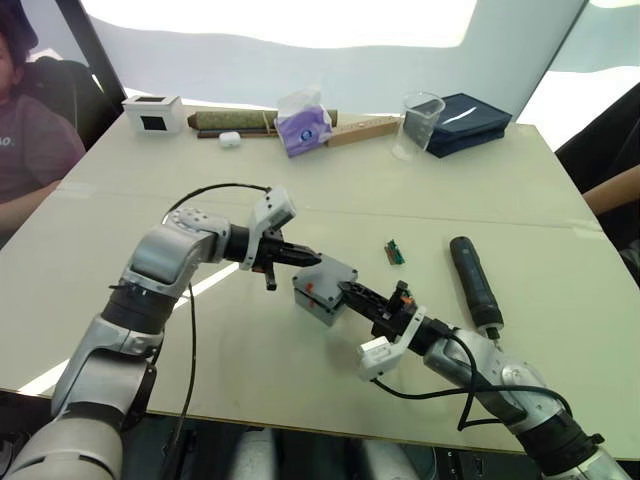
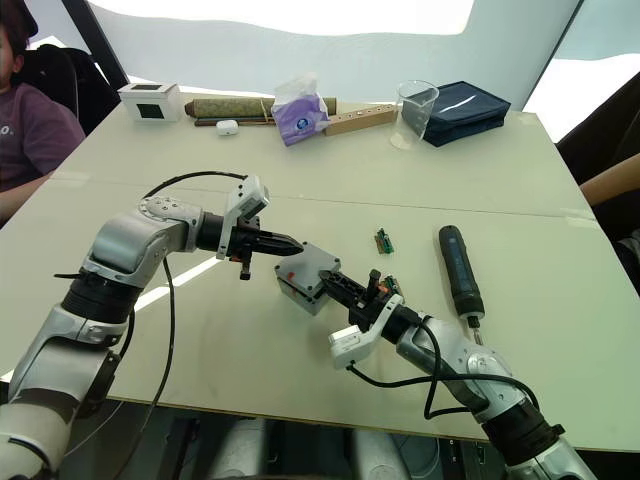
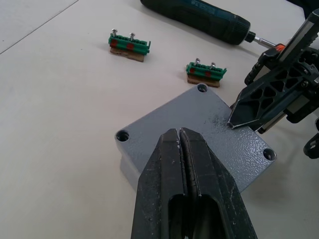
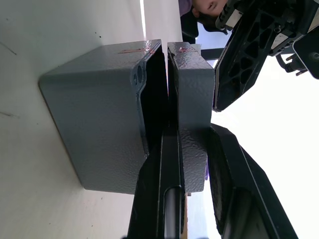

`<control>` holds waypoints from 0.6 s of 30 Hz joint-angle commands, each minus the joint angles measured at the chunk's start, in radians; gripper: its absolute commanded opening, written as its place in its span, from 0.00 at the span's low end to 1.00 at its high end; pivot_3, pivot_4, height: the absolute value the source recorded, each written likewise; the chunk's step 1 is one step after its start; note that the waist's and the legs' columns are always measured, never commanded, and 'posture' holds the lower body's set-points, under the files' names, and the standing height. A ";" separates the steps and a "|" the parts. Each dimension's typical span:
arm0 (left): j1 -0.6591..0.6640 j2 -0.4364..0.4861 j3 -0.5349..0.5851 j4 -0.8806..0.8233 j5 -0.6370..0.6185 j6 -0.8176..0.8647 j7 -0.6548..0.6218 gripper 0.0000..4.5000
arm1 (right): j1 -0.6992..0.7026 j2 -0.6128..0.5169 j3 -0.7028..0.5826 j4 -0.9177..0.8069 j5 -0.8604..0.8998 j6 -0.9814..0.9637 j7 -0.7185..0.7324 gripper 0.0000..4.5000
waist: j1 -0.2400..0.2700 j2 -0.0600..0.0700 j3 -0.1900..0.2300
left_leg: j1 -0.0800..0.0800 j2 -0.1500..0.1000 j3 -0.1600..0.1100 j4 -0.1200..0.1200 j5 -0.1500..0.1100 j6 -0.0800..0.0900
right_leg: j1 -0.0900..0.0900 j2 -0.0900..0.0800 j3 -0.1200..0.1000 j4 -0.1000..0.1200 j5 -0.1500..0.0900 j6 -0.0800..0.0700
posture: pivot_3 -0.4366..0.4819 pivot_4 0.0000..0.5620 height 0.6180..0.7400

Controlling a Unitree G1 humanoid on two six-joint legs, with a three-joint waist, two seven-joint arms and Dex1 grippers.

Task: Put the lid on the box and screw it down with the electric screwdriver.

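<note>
Resting mid-desk, box [image 1: 322, 292] with lid [image 3: 199, 130] not yet seated; right gripper [image 4: 192, 149] clamped on the lid's edge, left gripper [image 3: 180, 144] closed above it. Screwdriver [image 1: 474, 281] nearer right edge. Risk: careless release shifting lid off its holes.

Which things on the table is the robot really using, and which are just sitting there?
For the job:
lid, pinched by the right end effector
box
electric screwdriver
green strips

Just lying about:
clear cup
dark blue case
white box
purple tissue pack
</note>
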 commanded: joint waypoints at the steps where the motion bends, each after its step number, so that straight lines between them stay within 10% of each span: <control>1: -0.008 -0.004 0.010 -0.021 0.002 -0.015 -0.003 0.00 | 0.012 -0.008 0.004 0.006 -0.021 -0.004 -0.021 0.03 | 0.000 0.000 0.000 | 0.000 0.000 0.000 0.000 0.000 0.000 | 0.000 0.000 0.000 0.000 0.000 0.000 | 0.48 0.27 1.00; 11: 0.029 0.008 -0.074 -0.056 0.067 -0.064 -0.018 0.00 | 0.018 -0.005 0.018 0.042 -0.016 0.002 -0.004 0.03 | 0.001 0.000 0.000 | 0.000 0.000 0.000 0.000 0.000 0.000 | 0.001 0.000 0.000 0.000 0.000 0.000 | 0.48 0.27 1.00; 18: 0.067 0.001 -0.172 -0.065 0.160 -0.098 -0.006 0.00 | 0.038 -0.010 0.001 0.023 -0.002 0.008 -0.005 0.67 | -0.001 -0.001 -0.003 | 0.023 0.000 0.001 -0.003 -0.003 0.005 | 0.024 0.000 0.001 -0.004 -0.001 -0.001 | 0.48 0.27 1.00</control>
